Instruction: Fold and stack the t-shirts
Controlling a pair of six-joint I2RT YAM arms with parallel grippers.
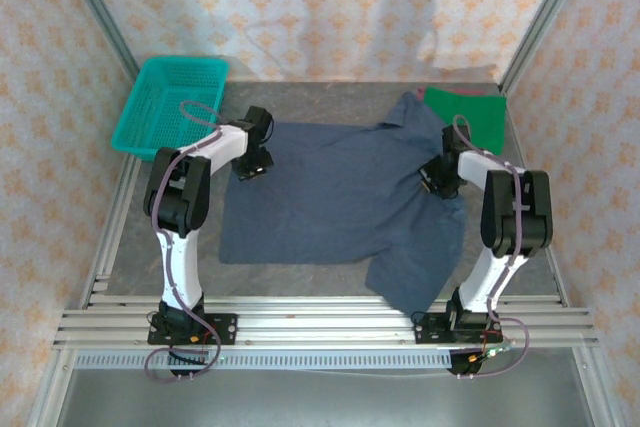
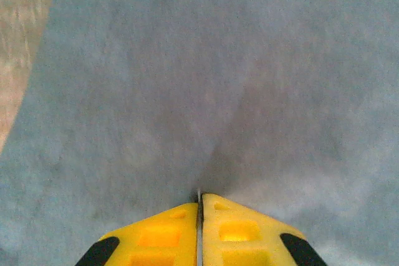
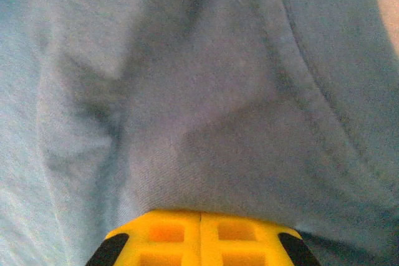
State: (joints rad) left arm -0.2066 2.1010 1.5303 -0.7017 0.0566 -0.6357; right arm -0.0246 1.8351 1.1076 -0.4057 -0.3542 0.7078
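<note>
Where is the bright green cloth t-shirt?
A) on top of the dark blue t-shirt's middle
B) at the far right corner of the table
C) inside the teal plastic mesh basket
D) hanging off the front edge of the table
B: the bright green cloth t-shirt lies at the table's far right corner, beside the spread dark slate-blue cloth t-shirt, while the teal plastic mesh basket sits far left.
</note>
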